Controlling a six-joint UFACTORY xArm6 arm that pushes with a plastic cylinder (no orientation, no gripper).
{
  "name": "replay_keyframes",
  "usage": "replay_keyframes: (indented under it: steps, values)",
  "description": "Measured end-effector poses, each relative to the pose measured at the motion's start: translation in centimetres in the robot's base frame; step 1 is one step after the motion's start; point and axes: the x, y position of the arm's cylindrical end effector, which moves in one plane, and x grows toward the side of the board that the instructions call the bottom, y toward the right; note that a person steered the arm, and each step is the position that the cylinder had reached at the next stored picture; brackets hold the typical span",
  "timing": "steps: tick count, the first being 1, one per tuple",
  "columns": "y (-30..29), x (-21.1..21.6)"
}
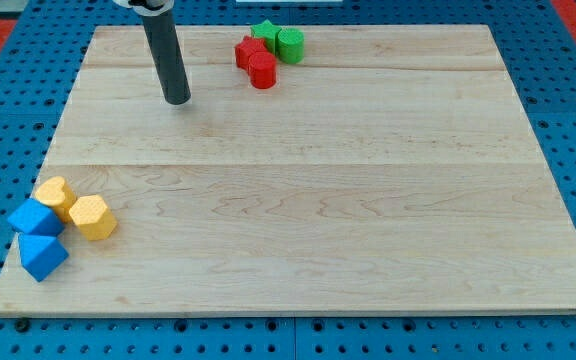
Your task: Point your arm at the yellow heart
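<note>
1. Leftmost, yellow heart [55, 194] is being flanked by blue blocks [36, 240] and yellow hexagon [92, 217], touching, near board [318, 240] bottom-left.
2. My tip [177, 99] is being held upper-left, well apart from heart; no fingers are fitted.
3. Red blocks [256, 60] and green blocks [279, 40] are being clustered at top.

My rod [167, 55]: straight plain cylinder, dark grey to black, smooth with a faint sheen down one side. No markings, screws or cables visible on it. Up top it enters a wider dark collar [150, 5] with a white part beside it, cropped by the frame. My tip [177, 101]: blunt, flat-ended, same width as the shaft.
</note>
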Motion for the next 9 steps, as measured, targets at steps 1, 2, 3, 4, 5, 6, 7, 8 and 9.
replay_keyframes:
  steps: [1, 2, 3, 4, 5, 6, 7, 8, 9]
  values:
    - [0.1, -0.1]
    - [0.1, -0.5]
    - [0.1, -0.5]
    - [0.0, 3.4]
    - [-0.8, 5.2]
    - [-0.8, 5.2]
    - [-0.8, 5.0]
    - [-0.8, 4.9]
    - [-0.8, 4.4]
